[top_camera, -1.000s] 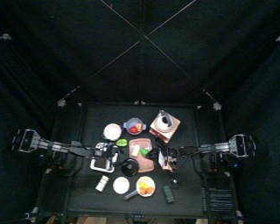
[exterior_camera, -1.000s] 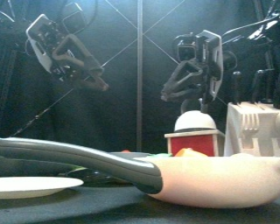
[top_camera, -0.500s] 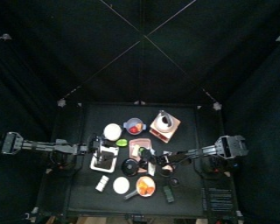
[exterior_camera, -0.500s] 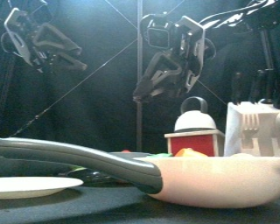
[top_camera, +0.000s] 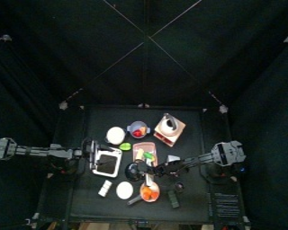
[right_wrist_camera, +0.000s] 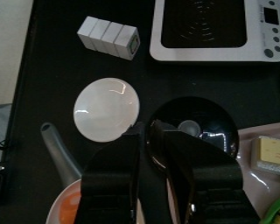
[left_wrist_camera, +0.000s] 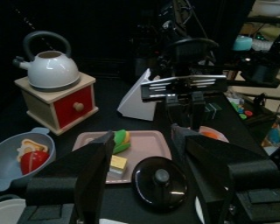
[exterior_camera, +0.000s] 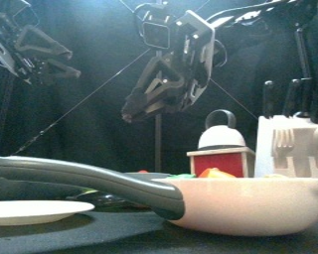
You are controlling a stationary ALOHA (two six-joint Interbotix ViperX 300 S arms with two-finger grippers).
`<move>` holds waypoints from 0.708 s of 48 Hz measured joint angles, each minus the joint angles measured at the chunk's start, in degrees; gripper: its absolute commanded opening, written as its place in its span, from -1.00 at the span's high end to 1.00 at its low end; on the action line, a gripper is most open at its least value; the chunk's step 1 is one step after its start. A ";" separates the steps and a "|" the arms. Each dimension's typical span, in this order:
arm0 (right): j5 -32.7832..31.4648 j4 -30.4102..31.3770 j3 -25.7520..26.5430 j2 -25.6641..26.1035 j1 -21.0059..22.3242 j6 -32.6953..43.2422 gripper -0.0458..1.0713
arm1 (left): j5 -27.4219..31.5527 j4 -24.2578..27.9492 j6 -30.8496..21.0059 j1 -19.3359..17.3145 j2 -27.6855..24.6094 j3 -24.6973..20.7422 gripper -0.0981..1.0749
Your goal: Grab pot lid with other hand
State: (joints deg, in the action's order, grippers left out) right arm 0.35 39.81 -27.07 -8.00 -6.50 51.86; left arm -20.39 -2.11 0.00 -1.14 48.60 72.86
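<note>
Front view: right hand (exterior_camera: 146, 107) has swung in over the pot lid (right_wrist_camera: 192, 133), jaws apart, empty; left hand (left_wrist_camera: 140, 188), open, has backed away, so grabbing comes next

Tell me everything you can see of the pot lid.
The pot lid is a round, dark, glossy disc, apparently glass, with a small grey knob at its centre. It lies flat, knob up, mid-table, overlapping the pink cutting board. The right gripper hangs open just above it, its jaws to one side of the knob; nothing shows them touching it. The left gripper is open, clear of it.
</note>
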 measured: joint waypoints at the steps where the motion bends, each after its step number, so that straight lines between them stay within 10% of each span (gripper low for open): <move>1: -0.18 0.18 0.18 -0.26 0.00 -0.09 -0.26 | 0.00 0.00 0.00 0.00 -0.09 -0.09 -0.70; 34: -8.35 6.33 6.24 -8.17 0.35 -0.18 -0.51 | 1.05 -0.18 0.00 0.09 -0.09 0.62 -0.70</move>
State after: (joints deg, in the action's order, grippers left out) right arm -8.00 46.14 -20.83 -16.17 -6.15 51.68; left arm -19.34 -2.29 0.00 -1.05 48.52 73.48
